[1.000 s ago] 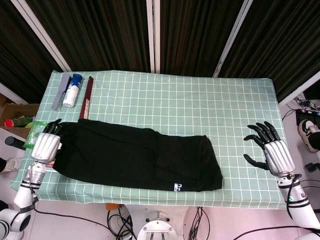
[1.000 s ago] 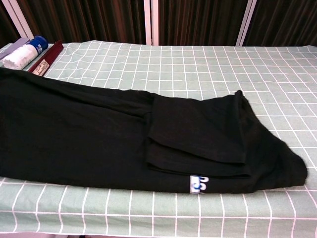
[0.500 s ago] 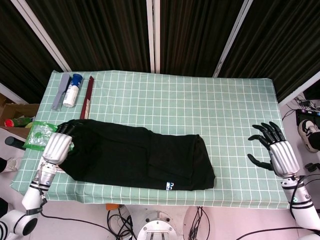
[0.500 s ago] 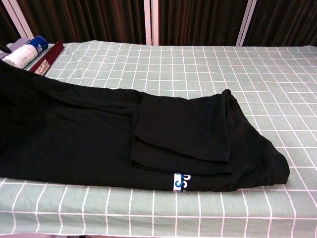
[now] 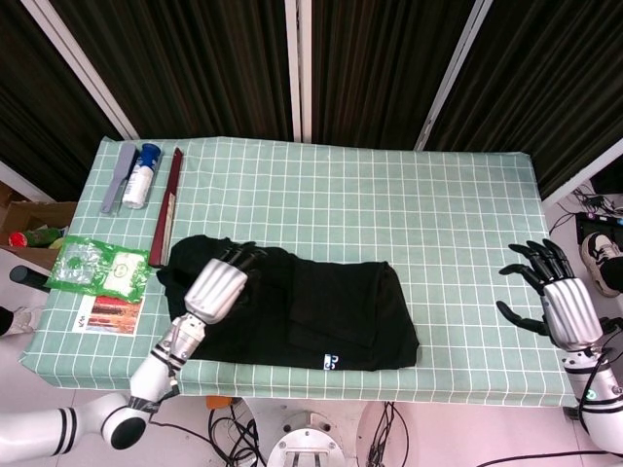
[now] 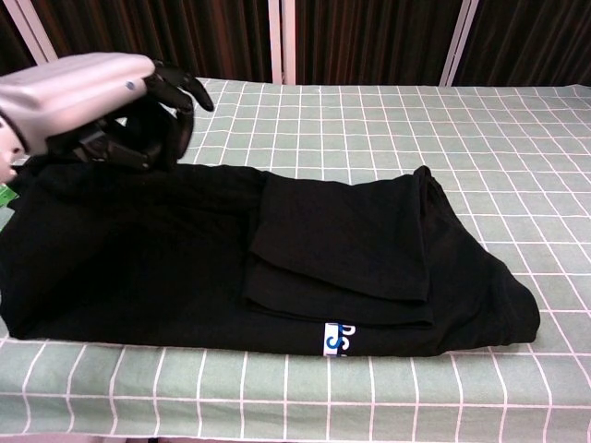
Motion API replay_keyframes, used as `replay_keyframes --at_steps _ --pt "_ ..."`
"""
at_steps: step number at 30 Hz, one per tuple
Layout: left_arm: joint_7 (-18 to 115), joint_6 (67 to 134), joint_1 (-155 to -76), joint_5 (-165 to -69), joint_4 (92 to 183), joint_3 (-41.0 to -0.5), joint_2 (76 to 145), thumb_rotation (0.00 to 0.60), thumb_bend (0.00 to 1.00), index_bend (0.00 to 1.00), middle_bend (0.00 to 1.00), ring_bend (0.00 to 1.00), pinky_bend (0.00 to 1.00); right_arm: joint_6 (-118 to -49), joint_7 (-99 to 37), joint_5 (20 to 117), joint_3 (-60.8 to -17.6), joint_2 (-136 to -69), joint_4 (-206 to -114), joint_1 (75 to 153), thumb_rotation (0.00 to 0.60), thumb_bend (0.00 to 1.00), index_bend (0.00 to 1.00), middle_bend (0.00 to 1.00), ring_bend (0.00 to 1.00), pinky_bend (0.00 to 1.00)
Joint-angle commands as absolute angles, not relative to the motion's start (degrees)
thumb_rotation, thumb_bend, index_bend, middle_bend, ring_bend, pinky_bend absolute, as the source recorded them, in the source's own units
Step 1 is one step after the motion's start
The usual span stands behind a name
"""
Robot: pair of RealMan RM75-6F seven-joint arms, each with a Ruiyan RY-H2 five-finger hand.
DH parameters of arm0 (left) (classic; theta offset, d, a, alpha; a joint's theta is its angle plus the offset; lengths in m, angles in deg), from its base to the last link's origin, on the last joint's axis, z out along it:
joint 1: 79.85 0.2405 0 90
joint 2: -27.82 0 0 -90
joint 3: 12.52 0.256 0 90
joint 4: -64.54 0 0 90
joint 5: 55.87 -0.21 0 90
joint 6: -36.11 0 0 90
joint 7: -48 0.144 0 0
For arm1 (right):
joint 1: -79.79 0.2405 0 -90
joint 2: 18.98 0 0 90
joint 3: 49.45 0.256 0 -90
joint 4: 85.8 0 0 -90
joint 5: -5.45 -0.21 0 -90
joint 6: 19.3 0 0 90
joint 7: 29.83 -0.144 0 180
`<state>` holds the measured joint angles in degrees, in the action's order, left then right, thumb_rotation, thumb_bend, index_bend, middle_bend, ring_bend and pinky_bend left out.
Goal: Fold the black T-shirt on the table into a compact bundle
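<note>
Green checked table (image 5: 389, 214), my left hand (image 5: 219, 284) gripping black T-shirt (image 5: 331, 316) fabric at lower left, my right hand (image 5: 563, 304) spread wide, empty, lower right.

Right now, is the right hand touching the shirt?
No. The right hand hovers open near the table's right edge, well apart from the shirt.

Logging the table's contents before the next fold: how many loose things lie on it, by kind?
Garments: 1, black T-shirt
Tools and bottle at the far left corner: 3, grey tool, white bottle, dark red strip
Packets and cards: 2, green packet, printed card
Total: 6
</note>
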<state>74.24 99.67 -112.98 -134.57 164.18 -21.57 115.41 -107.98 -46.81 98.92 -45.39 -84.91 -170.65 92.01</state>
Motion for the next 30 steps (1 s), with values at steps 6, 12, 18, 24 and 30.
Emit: replay_keyframes --at_steps 6,12,18,24,30 --pt "88.15 94.71 -121.17 -124.21 160.84 -24.20 128.74 0.600 0.67 0.57 0.21 0.11 0.18 -108.06 -46.88 98.77 -45.37 -84.68 -170.64 91.71 0.600 0.16 0.42 0.19 0.10 0.11" --pt "96.12 94.24 -125.47 -118.92 156.48 -25.27 134.68 0.600 0.66 0.56 0.20 0.11 0.18 -107.94 -47.27 98.58 -45.35 -84.80 -170.40 91.56 0.600 0.16 0.42 0.19 0.10 0.11" --pt "99.27 93.68 -127.59 -113.79 153.37 -24.68 137.82 0.600 0.62 0.49 0.17 0.10 0.18 -107.38 -47.69 98.40 -45.46 -85.17 -169.68 91.59 0.600 0.16 0.42 0.19 0.10 0.11" --pt "97.72 95.73 -127.22 -111.31 156.20 -25.42 137.09 0.600 0.13 0.11 0.07 0.07 0.17 -106.83 -47.49 98.89 -45.63 -85.23 -169.69 91.92 0.600 0.16 0.42 0.19 0.10 0.11" --pt "86.28 105.01 -119.51 -121.33 167.99 -23.45 126.42 0.600 0.06 0.06 0.06 0.07 0.17 -106.58 -47.19 100.58 -46.04 -85.05 -170.38 92.58 0.600 0.17 0.42 0.19 0.10 0.11"
